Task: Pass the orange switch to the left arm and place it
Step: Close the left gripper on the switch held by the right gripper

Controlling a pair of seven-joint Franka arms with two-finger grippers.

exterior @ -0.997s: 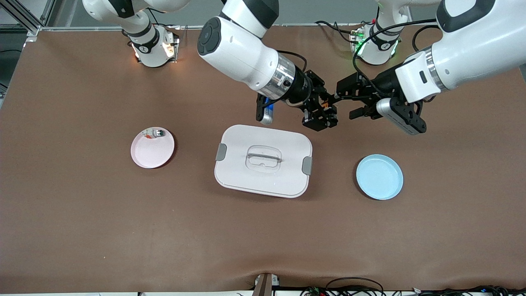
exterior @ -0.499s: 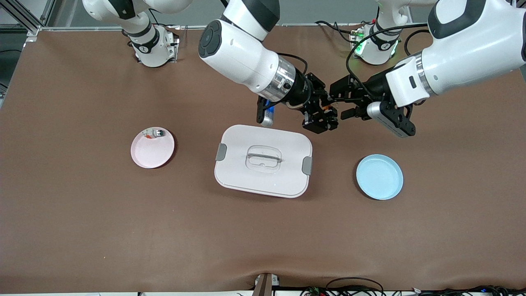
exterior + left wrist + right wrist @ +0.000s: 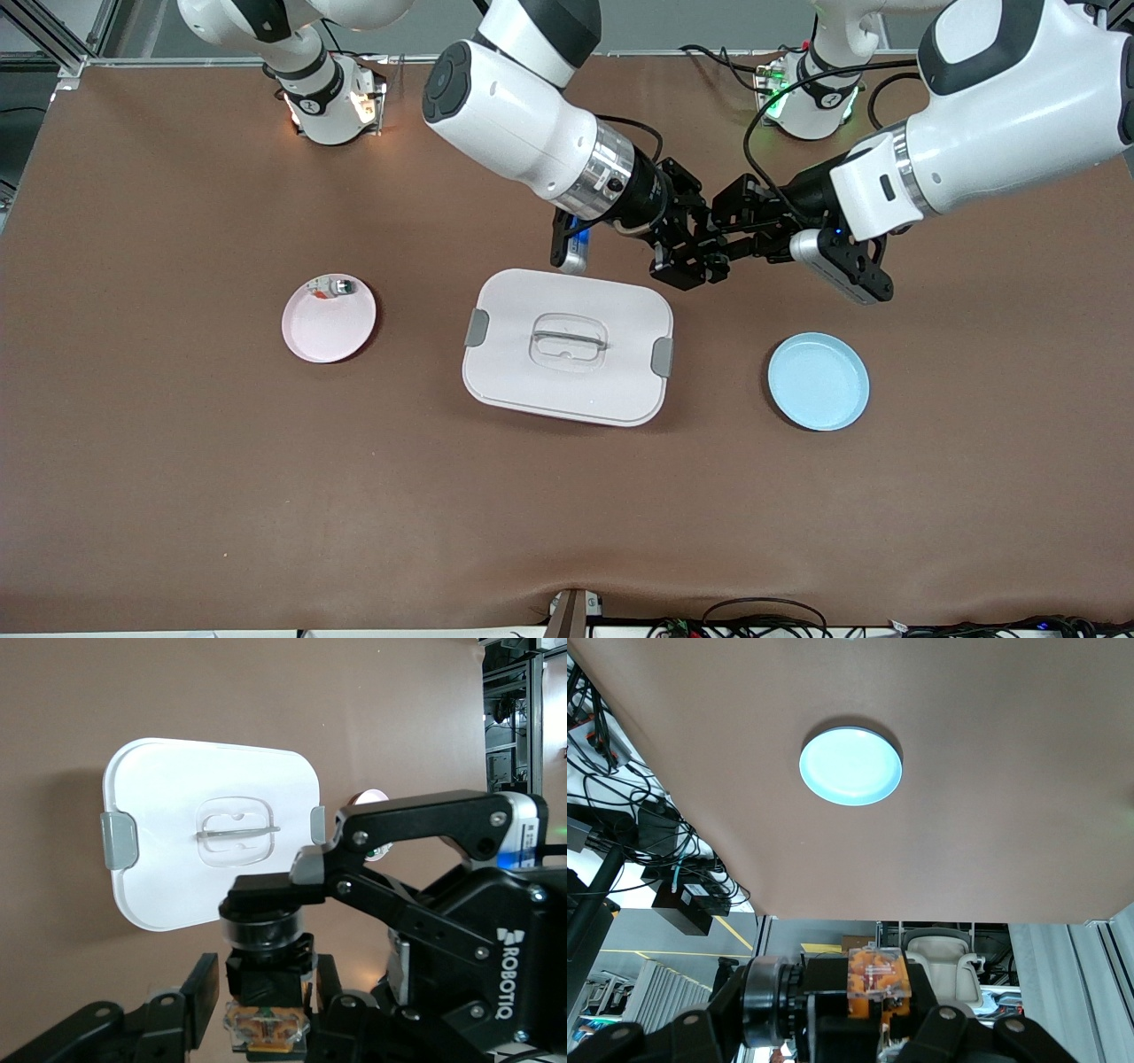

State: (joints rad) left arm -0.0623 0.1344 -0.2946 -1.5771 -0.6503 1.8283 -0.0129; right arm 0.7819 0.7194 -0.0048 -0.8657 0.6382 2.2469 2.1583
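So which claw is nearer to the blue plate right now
Right. The right claw hangs over bare table toward the left arm's end, between the box and the blue plate. The left claw meets it there, just above the box's corner.

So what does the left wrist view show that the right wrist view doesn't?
Only the left wrist view shows the box, with its grey latches and clear lid handle. Only the right wrist view shows the blue plate. Both show the orange switch up close between black gripper parts, and the brown table.
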